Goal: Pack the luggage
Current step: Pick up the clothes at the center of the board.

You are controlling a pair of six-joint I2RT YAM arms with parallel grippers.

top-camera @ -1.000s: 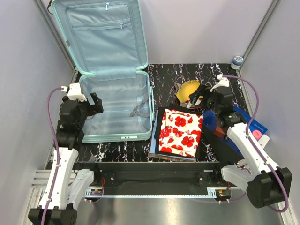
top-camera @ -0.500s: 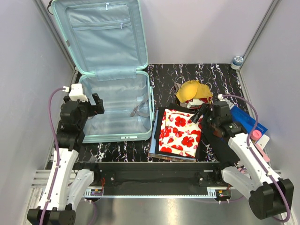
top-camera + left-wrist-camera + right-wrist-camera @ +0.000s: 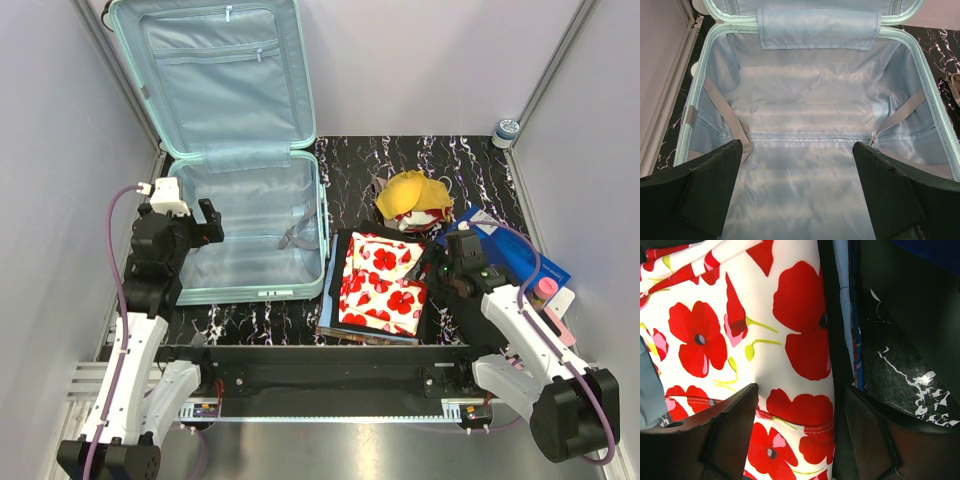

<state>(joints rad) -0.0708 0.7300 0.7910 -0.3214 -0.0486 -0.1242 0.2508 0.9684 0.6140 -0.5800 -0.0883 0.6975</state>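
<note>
The luggage point(image 3: 250, 292), a mint-green suitcase, lies open at the left with its lid point(image 3: 215, 80) propped against the back wall. Its pale lining point(image 3: 810, 125) is bare except for grey straps. My left gripper point(image 3: 205, 225) hangs over the near left part of the tray, jaws wide open point(image 3: 797, 195) with nothing between them. A folded white cloth with red poppies point(image 3: 380, 285) lies on a stack right of the luggage. My right gripper point(image 3: 432, 262) is low at its right edge. Its jaws point(image 3: 800, 430) straddle the folded edge of the cloth point(image 3: 790, 315), still apart.
A yellow cloth item point(image 3: 410, 195) lies behind the floral cloth. Dark and blue folded clothes point(image 3: 440, 315) sit under and beside the stack. A flat blue box point(image 3: 520, 250) and a pink round thing point(image 3: 547, 288) are at the right. A tape roll point(image 3: 507, 131) stands in the back right corner.
My right arm has come away from the yellow item, toward the near side and down onto the floral cloth's right edge, its jaws narrowing. The left arm has barely shifted.
</note>
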